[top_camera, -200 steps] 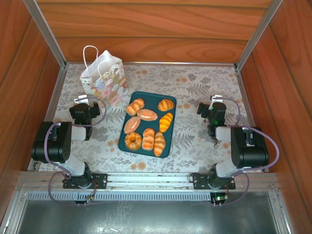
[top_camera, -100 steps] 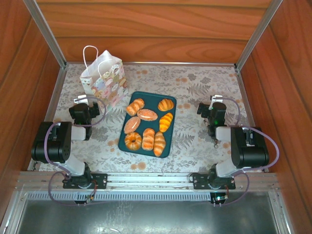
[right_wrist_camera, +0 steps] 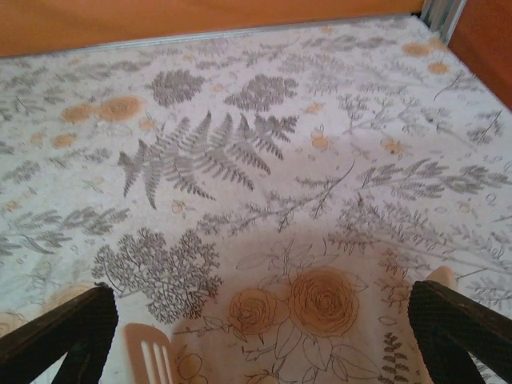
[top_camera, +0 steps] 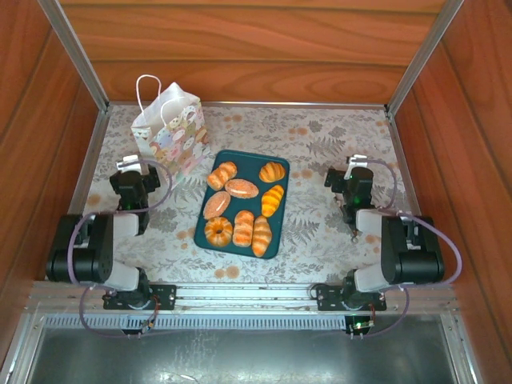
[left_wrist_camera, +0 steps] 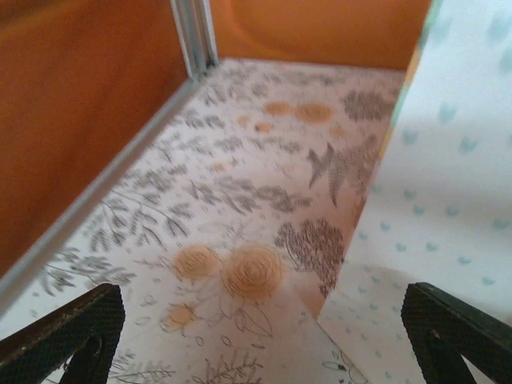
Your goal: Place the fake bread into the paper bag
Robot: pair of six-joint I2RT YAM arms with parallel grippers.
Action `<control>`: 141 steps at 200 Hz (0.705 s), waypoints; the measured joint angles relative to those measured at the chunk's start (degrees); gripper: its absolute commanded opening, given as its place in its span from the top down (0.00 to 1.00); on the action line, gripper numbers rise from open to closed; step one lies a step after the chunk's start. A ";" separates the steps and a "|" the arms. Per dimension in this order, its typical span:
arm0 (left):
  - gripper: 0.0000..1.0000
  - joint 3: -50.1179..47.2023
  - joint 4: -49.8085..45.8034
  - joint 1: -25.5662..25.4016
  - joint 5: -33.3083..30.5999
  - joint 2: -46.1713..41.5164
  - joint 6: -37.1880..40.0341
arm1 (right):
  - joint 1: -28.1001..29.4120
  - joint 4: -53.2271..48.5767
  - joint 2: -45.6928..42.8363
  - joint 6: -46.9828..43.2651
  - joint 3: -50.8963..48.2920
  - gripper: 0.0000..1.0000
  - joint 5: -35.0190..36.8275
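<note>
You are at the opening step, with nothing picked up yet. All eight pieces of fake bread lie on the teal tray mid-surface. The paper bag stands upright just beyond the tray's far-left corner. Your left pincer hangs just beside the bag, fingers spread wide and empty. Your right pincer, equally spread and empty, hangs over a pair of tongs right of the tray. Next, I judge, you bring your right pincer to the tongs, lower it and close. The pieces lie crowded together.
</note>
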 measured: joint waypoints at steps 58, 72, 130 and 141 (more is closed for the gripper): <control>0.06 -0.74 -16.11 -1.86 -6.60 -23.43 -7.54 | 0.00 -15.28 -10.84 5.16 7.50 0.00 2.60; 0.06 0.24 -22.43 -2.03 -6.95 -28.68 -10.05 | 0.00 -22.18 -12.48 9.90 11.87 0.00 3.19; 0.06 12.79 -47.52 -2.05 -6.23 -39.50 -18.69 | -0.74 -41.70 -16.44 22.53 21.42 0.00 -6.51; 0.06 16.57 -51.65 -2.05 -5.62 -38.53 -19.56 | -0.74 -45.09 -16.04 23.32 22.99 0.03 -9.92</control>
